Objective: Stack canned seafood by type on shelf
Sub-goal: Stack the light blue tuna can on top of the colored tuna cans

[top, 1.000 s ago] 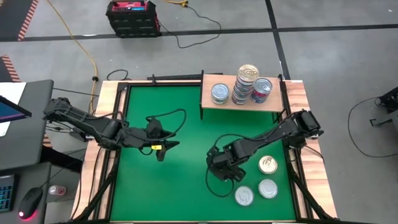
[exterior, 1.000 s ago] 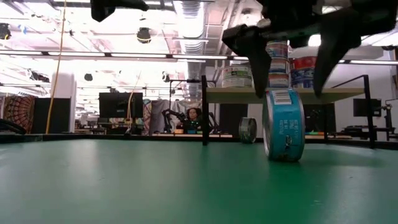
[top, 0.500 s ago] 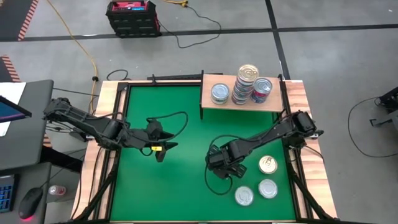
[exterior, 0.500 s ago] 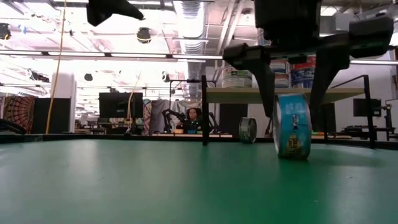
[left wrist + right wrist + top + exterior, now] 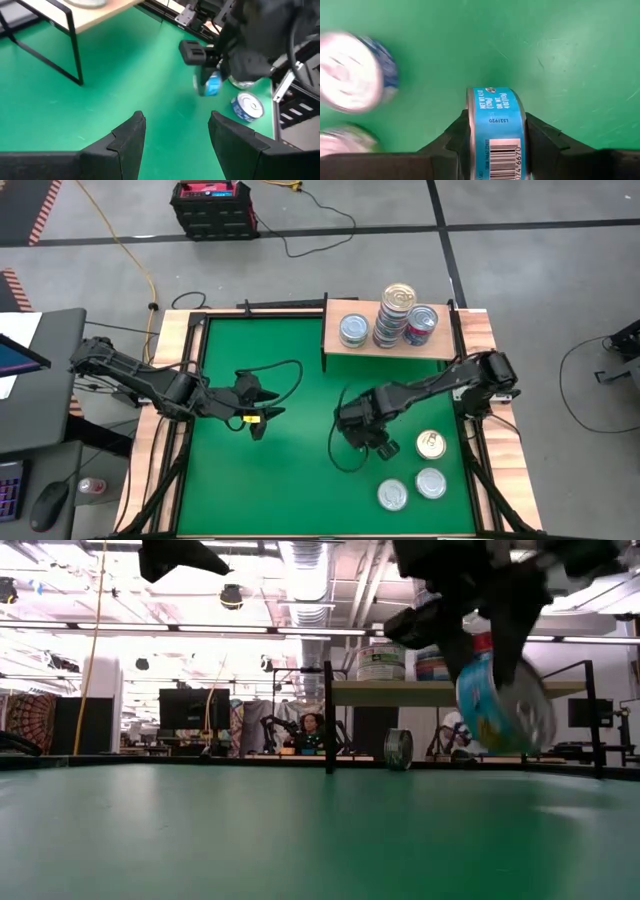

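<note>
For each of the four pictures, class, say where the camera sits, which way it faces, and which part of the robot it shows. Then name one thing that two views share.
High view: overhead, facing straight down on the green table, both arms and the shelf.
Low view: at table height, facing level toward the shelf; the right gripper lifts a blue tin.
Left wrist view: on the left arm, facing across the table past the open left gripper.
Right wrist view: on the right arm, facing down; its fingers clamp the blue tin.
Shared: that held tin shows in the low view and both wrist views.
</note>
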Tool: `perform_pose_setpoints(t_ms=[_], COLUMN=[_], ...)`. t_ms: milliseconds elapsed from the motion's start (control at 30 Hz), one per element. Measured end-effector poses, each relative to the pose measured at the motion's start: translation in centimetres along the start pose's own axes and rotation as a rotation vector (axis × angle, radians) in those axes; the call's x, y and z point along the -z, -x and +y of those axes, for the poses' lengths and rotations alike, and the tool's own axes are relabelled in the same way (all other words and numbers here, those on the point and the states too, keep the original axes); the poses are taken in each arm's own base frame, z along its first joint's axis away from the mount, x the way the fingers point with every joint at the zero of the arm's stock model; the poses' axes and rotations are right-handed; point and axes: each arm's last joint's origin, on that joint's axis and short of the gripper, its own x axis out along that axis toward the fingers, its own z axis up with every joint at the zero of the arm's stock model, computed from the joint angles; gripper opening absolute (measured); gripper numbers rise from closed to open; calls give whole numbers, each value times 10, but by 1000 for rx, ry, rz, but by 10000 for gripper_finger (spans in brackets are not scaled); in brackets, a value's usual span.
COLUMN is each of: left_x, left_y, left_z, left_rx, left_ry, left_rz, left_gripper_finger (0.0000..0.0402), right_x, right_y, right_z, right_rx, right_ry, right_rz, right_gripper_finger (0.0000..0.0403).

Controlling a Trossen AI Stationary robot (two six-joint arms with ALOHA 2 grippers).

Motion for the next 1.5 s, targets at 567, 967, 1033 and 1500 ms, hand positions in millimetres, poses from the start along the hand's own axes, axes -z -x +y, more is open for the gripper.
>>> perform_pose_setpoints(t_ms=[567, 967, 1033, 1500], left_x=[-17, -26, -28, -44], left_y=[-6, -14, -15, -19], left_z=[10, 23, 25, 29], left_rx=[-121, -134, -137, -39], left_ry=[-133, -164, -163, -135], left_rz=[-145, -129, -131, -195], left_gripper_finger=[206, 206, 206, 206], right_x=[74, 121, 129, 192], right_y=[138, 193, 197, 214], right_z=[-16, 18, 20, 12], right_rx=[-213, -158, -151, 44], right_ry=[-525, -683, -730, -1137], right_rz=[-514, -707, -712, -721], right_gripper_finger=[168, 164, 167, 164])
